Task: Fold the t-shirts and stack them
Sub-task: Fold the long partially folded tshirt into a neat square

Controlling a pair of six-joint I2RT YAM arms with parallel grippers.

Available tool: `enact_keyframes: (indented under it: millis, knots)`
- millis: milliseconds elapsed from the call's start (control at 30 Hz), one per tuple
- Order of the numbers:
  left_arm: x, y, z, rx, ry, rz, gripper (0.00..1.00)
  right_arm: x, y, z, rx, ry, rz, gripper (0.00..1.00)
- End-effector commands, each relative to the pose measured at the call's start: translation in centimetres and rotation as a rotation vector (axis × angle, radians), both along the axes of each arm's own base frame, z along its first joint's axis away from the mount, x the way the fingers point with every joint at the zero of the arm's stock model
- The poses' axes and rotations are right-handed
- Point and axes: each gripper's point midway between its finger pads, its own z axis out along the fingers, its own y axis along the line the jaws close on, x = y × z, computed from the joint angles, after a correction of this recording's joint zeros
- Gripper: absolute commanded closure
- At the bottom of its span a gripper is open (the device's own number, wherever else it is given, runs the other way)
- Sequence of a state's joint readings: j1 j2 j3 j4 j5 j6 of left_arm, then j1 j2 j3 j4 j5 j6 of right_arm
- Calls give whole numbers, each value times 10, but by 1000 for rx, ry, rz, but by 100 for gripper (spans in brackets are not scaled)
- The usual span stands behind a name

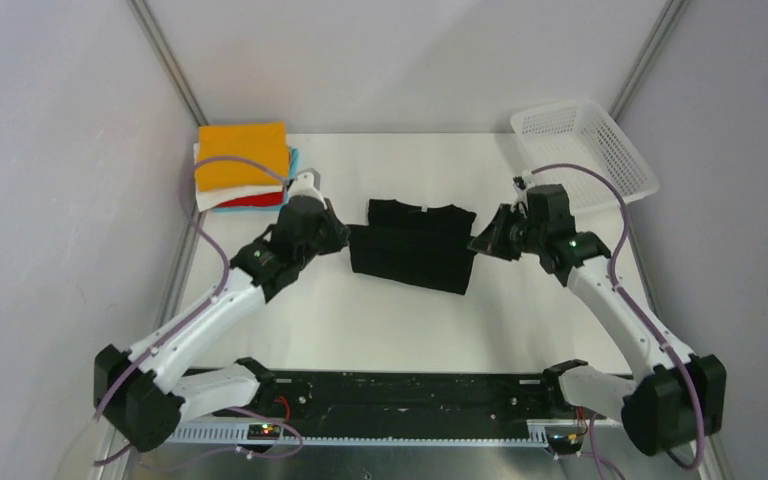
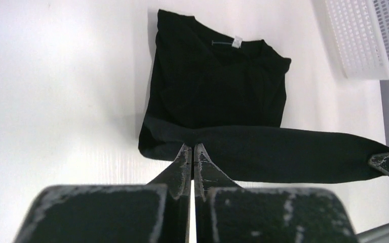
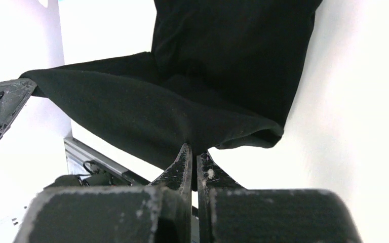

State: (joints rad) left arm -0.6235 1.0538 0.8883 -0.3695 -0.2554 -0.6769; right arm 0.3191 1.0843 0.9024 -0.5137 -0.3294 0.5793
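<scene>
The black t-shirt (image 1: 415, 245) lies narrow-folded in the middle of the white table, collar at the far end. Its near part is lifted and stretched between my two grippers. My left gripper (image 1: 345, 238) is shut on the shirt's left edge; in the left wrist view (image 2: 192, 146) its jaws pinch the black fabric (image 2: 263, 152). My right gripper (image 1: 480, 243) is shut on the right edge; in the right wrist view (image 3: 192, 148) it pinches the cloth (image 3: 182, 111). A stack of folded shirts, orange (image 1: 242, 155) on top, with white, red and light-blue below, sits at the far left.
A white plastic mesh basket (image 1: 585, 150) stands at the far right corner and shows in the left wrist view (image 2: 370, 35). A black rail (image 1: 400, 395) runs along the near edge between the arm bases. Grey walls close in both sides.
</scene>
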Motion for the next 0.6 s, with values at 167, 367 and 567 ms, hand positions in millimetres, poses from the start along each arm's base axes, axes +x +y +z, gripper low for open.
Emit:
enact_keyframes:
  millis: [167, 367, 567]
  knots:
    - [75, -2, 25, 27, -35, -8, 100, 67, -2, 21, 67, -71, 8, 100]
    - [115, -3, 21, 49, -17, 18, 100, 99, -10, 14, 92, -63, -23, 100]
    - [157, -5, -11, 66, 54, 24, 100, 129, -19, -6, 102, -30, -63, 100]
